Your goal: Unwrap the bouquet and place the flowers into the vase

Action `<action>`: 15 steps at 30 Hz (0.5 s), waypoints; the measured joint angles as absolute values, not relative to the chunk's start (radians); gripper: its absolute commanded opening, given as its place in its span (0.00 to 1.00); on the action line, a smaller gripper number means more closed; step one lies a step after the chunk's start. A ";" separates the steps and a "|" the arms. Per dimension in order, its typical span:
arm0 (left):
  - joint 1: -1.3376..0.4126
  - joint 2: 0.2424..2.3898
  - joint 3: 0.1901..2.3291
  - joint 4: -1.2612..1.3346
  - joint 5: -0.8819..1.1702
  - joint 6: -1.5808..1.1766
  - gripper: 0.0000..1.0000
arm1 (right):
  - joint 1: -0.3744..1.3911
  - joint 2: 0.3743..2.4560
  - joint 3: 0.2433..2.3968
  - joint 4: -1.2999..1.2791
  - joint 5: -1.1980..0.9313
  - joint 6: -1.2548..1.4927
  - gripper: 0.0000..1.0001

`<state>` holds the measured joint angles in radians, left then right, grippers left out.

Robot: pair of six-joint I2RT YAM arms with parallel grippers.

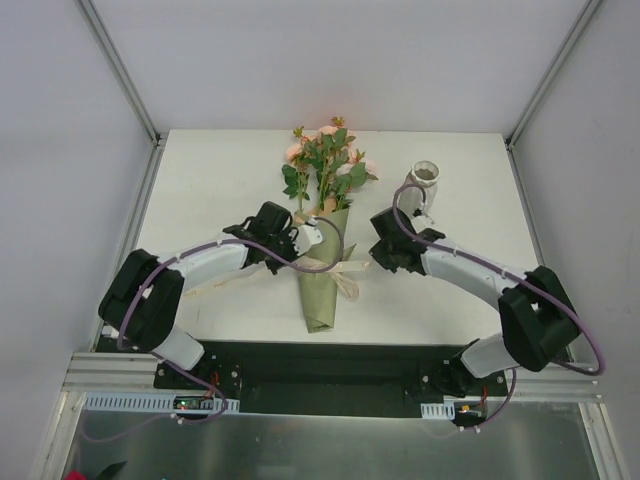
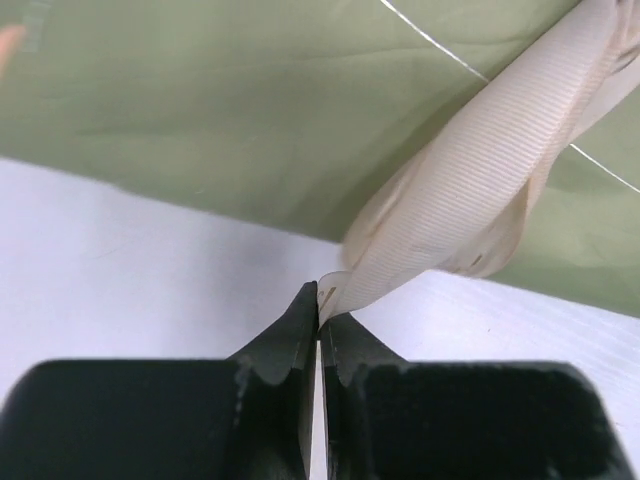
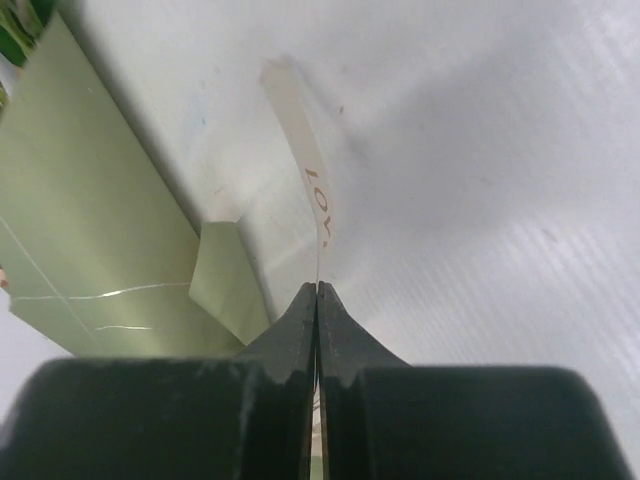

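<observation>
Olive kraft paper wraps the bouquet (image 1: 322,290), which lies flat near the table ctr. The cone's point is toward the arm bases and its open end faces away. Flowers (image 1: 325,160), peach-pink blooms w/ green leaves, stick out of that far end, stems inside the wrap. A cream ribbon (image 2: 470,190) crosses the cone approx mid-length, and its tails spread to both sides onto the white table (image 1: 210,180).

L gripper (image 2: 318,300): jaws closed, tips pinching the end of a ribbed ribbon band. The band twists up and away toward the green paper. In the top view this gripper sits just beside the cone's left edge, near the upper half.

R gripper (image 3: 318,292): jaws closed too, nipping a thin ribbon tail w/ brown printed letters. The tail runs away from the tips over the table, next to a folded corner of the paper. In the top view this gripper sits off the cone's right side, low over the table.

Vase (image 1: 424,180), pale, ribbed, narrow neck, stands upright toward the far right, beyond the R gripper. It is apart from the blooms and the paper.
</observation>
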<state>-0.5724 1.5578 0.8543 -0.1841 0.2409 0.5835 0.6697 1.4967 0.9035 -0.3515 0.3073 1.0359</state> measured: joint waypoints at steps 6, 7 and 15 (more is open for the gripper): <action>-0.461 1.411 0.868 -0.230 0.196 0.562 0.00 | 0.580 1.318 0.857 -0.398 0.373 0.989 0.01; -0.413 1.391 0.879 -0.242 0.192 0.556 0.00 | 0.561 1.275 0.848 -0.412 0.392 0.974 0.01; -0.120 1.299 0.929 -0.282 0.103 0.530 0.00 | 0.432 0.970 0.811 -0.548 0.566 0.860 0.01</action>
<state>-0.1196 1.2995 0.9291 -0.2821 0.1032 0.5297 0.4324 0.9699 0.8112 -0.5480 0.5663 0.8604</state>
